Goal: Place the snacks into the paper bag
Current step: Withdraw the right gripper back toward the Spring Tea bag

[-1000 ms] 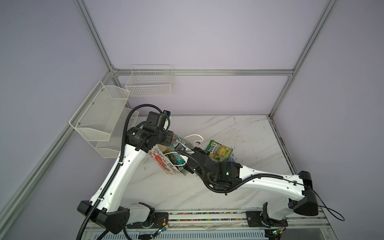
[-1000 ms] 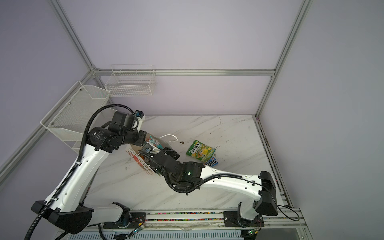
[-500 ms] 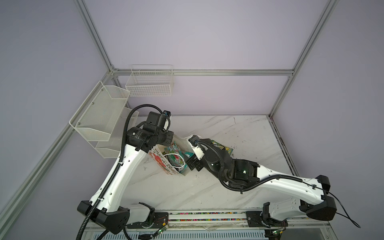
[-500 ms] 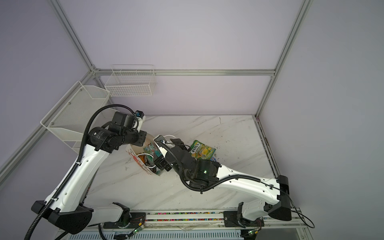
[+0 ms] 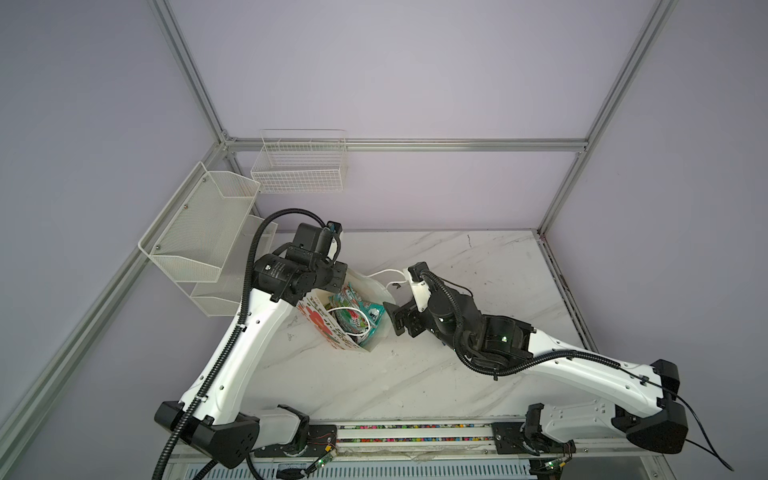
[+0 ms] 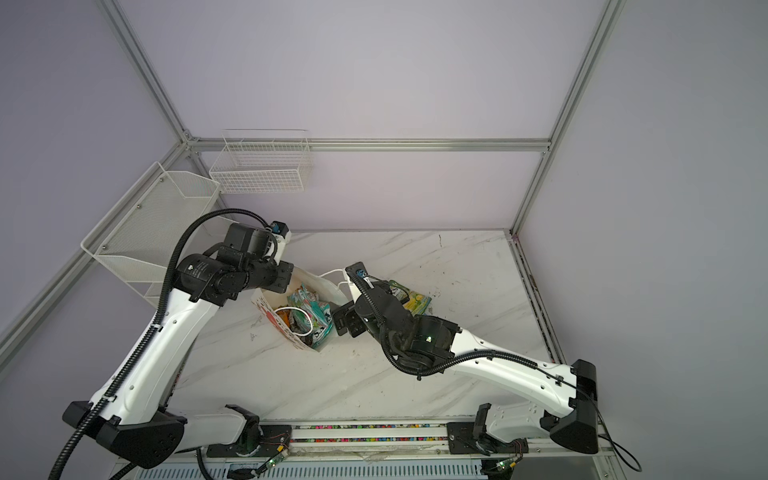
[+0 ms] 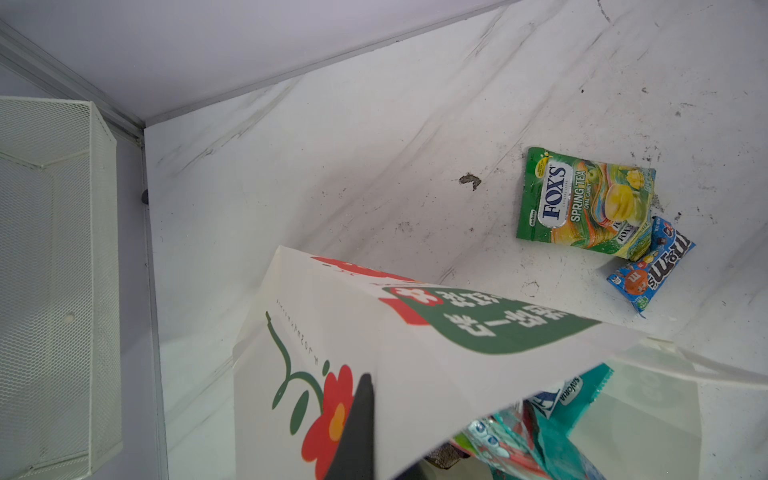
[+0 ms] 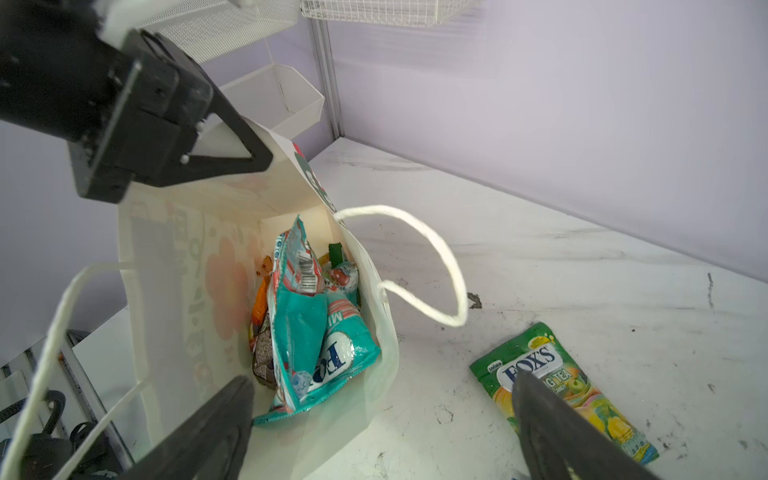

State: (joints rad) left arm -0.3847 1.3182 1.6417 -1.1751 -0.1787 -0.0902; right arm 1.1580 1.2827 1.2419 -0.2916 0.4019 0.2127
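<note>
My left gripper is clamped on the rim of the paper bag, holding its mouth up and open on the marble table. My right gripper hangs just beside that mouth, jaws spread wide and holding nothing. Inside the bag a teal FOX'S packet stands on end beside an orange packet and what may be a dark-brown wrapper, half hidden. Out on the table lie the green FOX'S packet and, touching its corner, the blue m&m's packet.
</note>
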